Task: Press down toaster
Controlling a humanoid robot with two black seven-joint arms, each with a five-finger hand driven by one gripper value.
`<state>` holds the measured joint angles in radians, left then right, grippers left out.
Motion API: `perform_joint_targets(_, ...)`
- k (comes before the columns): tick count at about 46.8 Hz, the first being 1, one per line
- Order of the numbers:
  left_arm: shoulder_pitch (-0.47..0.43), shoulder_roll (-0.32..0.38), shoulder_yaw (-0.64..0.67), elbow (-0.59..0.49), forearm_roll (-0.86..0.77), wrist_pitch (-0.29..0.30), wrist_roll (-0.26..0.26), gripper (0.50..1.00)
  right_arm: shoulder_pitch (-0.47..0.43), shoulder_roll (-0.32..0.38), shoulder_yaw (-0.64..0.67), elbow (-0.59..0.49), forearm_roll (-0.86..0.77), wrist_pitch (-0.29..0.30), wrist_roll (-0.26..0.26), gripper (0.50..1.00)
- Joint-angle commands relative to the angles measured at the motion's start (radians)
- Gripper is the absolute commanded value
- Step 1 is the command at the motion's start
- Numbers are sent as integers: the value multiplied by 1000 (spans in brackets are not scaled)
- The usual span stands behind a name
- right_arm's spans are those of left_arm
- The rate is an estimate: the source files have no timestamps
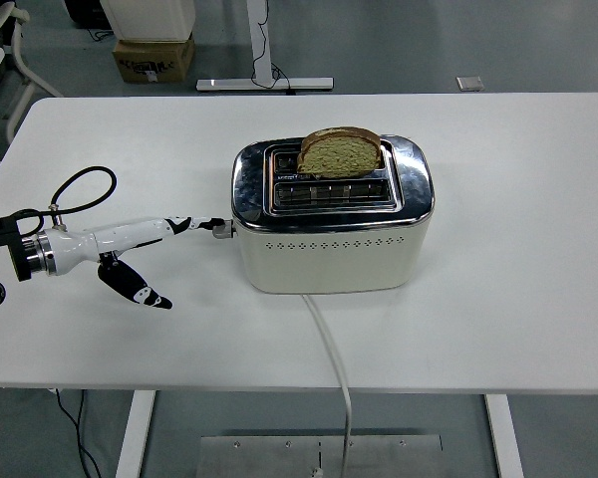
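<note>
A cream toaster (329, 249) with a chrome top stands at the middle of the white table (518, 179). A slice of brown bread (340, 152) stands upright in its rear slot, and the front slot is empty. The toaster's lever (222, 231) sticks out of its left end. My left hand (149, 249) reaches in from the left. One long finger is stretched out, with the fingertip (205, 225) resting on the lever. The thumb (138, 288) hangs down and apart. The hand holds nothing. The right arm is out of view.
The toaster's white power cord (329, 349) runs from its front over the table's near edge. A black cable loop (80, 184) rises from my left wrist. A cardboard box (151, 55) and a desk frame stand on the floor behind the table.
</note>
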<state>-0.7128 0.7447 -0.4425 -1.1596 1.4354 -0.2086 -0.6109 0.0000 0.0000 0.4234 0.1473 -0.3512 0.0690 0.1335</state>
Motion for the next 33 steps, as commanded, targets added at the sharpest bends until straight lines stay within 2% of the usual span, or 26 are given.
perform_joint_targets(1, 4, -1, 1, 0, 0, 0, 0, 1000, 0, 0, 0, 0, 0, 0, 0, 1000)
perform_joint_targets(20, 16, -8, 1, 3, 3, 1, 0, 1000, 0, 0, 0, 0, 0, 0, 0, 1000)
perform_joint_targets(26, 35, -42, 1, 40, 0, 1, 0, 1000, 0, 0, 0, 0, -2, 0, 0, 1000)
perform_joint_targets(33, 39, -42, 1, 46, -1, 1, 0, 1000, 0, 0, 0, 0, 0, 0, 0, 1000)
